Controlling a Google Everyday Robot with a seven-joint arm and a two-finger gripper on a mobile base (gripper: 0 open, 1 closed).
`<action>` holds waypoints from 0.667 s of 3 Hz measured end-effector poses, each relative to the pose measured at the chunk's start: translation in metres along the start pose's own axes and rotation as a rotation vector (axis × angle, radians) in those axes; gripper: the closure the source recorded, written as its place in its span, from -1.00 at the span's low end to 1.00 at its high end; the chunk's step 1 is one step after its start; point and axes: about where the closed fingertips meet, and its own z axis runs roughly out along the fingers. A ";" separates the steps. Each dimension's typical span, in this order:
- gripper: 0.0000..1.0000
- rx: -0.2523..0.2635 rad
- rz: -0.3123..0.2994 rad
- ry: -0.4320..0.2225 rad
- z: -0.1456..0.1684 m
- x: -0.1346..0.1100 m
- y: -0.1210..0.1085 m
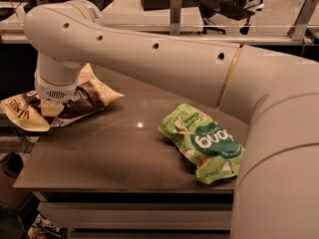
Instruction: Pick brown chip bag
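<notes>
The brown chip bag (pixel 84 97) lies at the left edge of the table, dark brown in the middle with pale yellow ends; one yellow end (pixel 22 114) hangs past the table's left side. My gripper (pixel 50 107) points down onto the bag's middle, below the white wrist housing. The wrist hides most of the fingers and the part of the bag beneath it. My big white arm sweeps across the view from the right.
A bright green snack bag (pixel 204 142) lies on the right half of the grey table (pixel 109 153). The table's front edge runs along the bottom. Desks, chairs and a metal rail stand behind it. Dark clutter sits on the floor at lower left.
</notes>
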 end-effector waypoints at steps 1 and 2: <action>1.00 0.000 0.000 0.000 0.000 0.000 0.000; 1.00 0.001 -0.001 0.000 0.000 0.000 0.000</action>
